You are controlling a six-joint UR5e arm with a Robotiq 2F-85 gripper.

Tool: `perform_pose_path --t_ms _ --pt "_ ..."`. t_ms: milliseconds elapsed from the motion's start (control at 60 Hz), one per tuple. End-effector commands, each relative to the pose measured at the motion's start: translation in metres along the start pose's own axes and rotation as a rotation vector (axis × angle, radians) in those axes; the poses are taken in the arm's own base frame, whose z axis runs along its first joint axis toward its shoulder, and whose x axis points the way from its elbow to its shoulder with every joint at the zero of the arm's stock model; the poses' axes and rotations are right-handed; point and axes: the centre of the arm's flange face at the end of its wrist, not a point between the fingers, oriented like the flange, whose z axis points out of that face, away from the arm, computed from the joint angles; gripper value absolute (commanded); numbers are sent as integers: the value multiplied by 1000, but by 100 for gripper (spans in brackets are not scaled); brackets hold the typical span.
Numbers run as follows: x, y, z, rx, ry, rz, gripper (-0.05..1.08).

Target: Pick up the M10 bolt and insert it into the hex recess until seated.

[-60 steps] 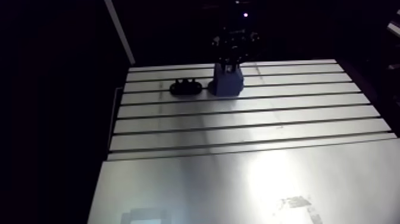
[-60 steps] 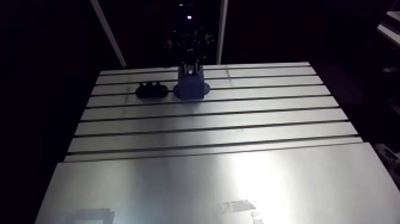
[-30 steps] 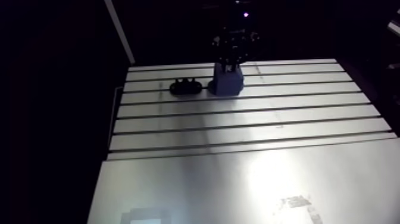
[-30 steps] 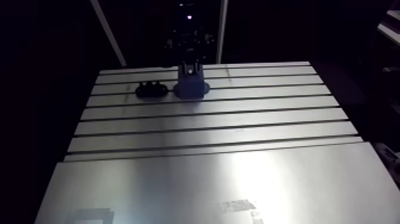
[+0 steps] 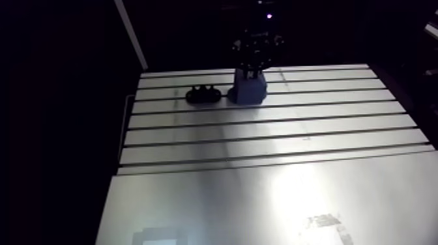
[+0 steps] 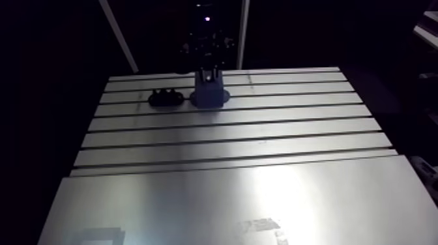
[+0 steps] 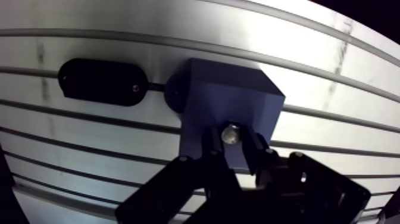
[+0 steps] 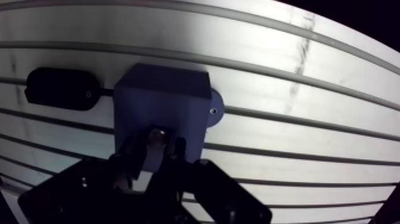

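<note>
Gripper (image 7: 232, 143) grasps the M10 bolt (image 7: 230, 133) against the blue block (image 7: 229, 95), unmoved since earlier; bolt probably nearly seated.

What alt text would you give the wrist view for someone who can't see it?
The gripper is shut on a shiny bolt at the top of a blue block. A black oval part lies beside the block on the slotted aluminium table.

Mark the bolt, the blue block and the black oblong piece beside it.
bolt (image 7: 230, 134): wrist view, its shiny end between the jaws.
blue block (image 7: 232, 102): wrist view, the face ahead of the bolt.
black oblong piece (image 7: 101, 81): wrist view, its middle.
</note>
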Motion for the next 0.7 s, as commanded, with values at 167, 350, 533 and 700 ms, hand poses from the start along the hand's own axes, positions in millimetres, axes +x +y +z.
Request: perform_pose_path --t_ms 167,350,533,700 --pt "1 0 -1 -2 2 -1 67" --pt "1 1 0 -6 -1 -1 67" --pt "1 1 -1 -6 0 -3 67" --pt "1 1 -1 -7 1 -3 69"
